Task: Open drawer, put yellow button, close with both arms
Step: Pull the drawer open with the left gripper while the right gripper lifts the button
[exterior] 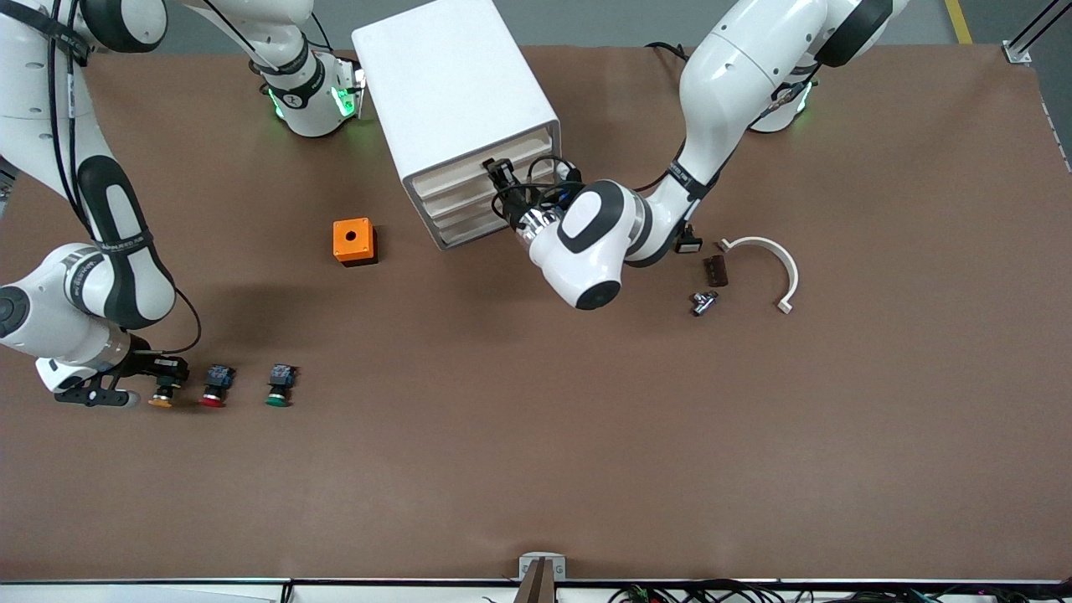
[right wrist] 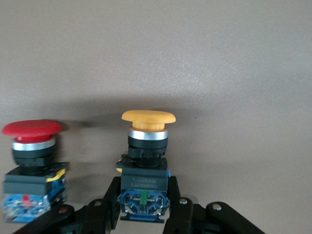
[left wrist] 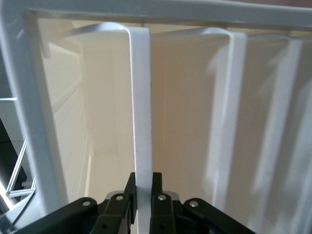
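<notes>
The white cabinet stands near the arms' bases, with its top drawer about level with the three under it. My left gripper is shut on that drawer's front lip, one finger on each side. The yellow button stands on the table near the front camera, at the right arm's end. My right gripper is shut on its black-and-blue body, and the yellow cap points away from the wrist. The fingers press both sides of the body.
A red-capped button and a green-capped button stand in a row beside the yellow one; the red one shows in the right wrist view. An orange box sits beside the cabinet. A white curved piece and small parts lie toward the left arm's end.
</notes>
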